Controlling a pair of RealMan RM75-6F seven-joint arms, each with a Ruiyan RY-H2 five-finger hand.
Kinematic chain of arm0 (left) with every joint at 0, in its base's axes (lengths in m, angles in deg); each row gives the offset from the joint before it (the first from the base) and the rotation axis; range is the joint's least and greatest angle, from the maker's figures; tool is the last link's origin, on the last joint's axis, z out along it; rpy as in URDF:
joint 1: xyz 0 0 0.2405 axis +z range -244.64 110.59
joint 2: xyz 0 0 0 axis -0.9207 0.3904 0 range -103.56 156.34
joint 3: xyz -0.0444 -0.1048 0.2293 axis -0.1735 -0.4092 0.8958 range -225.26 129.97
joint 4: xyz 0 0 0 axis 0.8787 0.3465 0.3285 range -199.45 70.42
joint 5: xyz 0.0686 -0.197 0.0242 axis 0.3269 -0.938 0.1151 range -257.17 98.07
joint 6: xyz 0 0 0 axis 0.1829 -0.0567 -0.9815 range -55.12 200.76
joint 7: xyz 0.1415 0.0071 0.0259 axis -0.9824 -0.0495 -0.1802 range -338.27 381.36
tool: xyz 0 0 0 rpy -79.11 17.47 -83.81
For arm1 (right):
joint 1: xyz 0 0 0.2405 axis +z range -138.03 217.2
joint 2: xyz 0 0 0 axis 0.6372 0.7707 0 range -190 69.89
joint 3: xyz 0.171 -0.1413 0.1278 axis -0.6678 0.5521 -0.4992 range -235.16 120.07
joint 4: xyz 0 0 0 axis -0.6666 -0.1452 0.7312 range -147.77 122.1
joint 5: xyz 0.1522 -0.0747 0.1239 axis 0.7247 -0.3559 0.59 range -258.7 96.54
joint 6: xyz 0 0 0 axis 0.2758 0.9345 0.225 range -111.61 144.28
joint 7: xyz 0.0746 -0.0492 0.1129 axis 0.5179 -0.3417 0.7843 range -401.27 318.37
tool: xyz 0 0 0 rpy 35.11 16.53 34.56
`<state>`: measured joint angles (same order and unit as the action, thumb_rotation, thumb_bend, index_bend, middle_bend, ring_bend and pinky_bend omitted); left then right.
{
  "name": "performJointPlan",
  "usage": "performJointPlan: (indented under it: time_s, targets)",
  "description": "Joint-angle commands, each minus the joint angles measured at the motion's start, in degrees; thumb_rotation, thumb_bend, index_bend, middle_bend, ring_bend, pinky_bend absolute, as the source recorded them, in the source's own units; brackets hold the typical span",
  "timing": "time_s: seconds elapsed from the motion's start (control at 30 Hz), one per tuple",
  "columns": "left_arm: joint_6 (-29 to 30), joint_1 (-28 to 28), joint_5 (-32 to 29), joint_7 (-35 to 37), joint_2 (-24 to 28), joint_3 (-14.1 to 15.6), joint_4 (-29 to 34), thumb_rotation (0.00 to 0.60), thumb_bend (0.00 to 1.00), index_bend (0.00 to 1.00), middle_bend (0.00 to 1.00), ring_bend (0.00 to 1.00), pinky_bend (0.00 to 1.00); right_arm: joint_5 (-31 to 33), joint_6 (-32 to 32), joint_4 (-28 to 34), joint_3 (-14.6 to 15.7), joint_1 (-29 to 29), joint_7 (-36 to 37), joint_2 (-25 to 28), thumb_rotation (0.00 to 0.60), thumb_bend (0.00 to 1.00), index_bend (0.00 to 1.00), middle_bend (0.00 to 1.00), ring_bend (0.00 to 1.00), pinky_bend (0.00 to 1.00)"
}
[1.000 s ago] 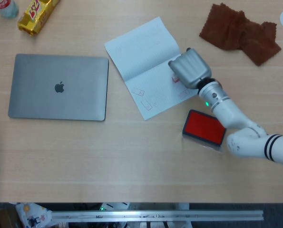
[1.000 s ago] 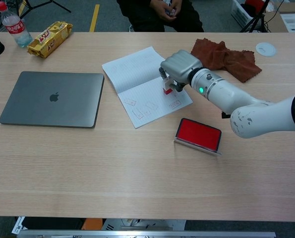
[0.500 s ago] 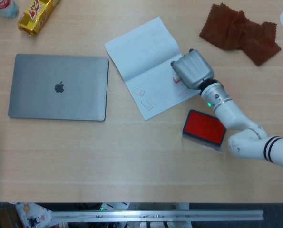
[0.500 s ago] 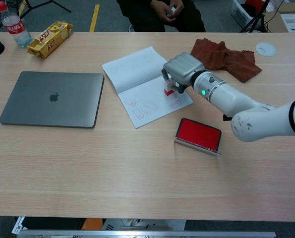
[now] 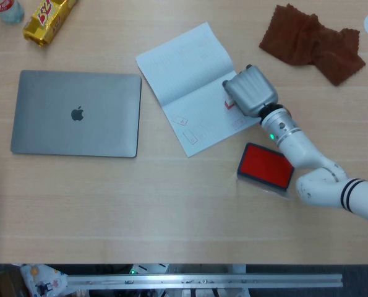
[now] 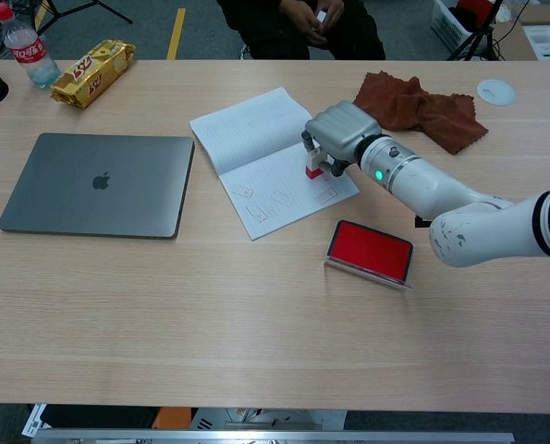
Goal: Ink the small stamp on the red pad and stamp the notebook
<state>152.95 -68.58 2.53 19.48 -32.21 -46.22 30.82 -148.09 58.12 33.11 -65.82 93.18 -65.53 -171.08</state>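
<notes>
Notebook [image 6: 273, 154] lies under the right hand [image 6: 337, 135]; red pad [image 6: 370, 251] near, back toward the wrist. Hand pinches small stamp [image 6: 313, 169], its base on the page beneath the fingers. Risk: a tilted lift could smear the print or drag the loose page.

Small stamp [image 6: 313, 169] (head view) mostly under right hand [image 5: 250, 91].

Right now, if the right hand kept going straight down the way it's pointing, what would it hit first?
Most likely the notebook. The right hand holds the small stamp with its red base facing down over the page, so the stamp would meet the paper first. Whether it already touches is hard to tell from these views.
</notes>
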Motion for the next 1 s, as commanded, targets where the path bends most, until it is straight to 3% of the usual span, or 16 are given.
performJointPlan:
  time_s: [0.03,1.0]
  targets:
    - [-0.1,0.0,0.0,0.0,0.0,0.0,0.0,0.6,0.27,0.17,0.23,0.27,0.26,-0.2,-0.2,-0.3,-0.1,0.0,0.1,-0.1,0.6,0.5,1.0,0.81,0.56,0.44]
    - [-0.3,0.1,-0.3,0.3,-0.2,0.1,-0.5,0.6,0.27,0.16,0.23,0.27,0.26,-0.3,-1.4,-0.8,-1.3,-0.1,-2.5,-0.9,0.6,0.51,1.0,0.81,0.57,0.44]
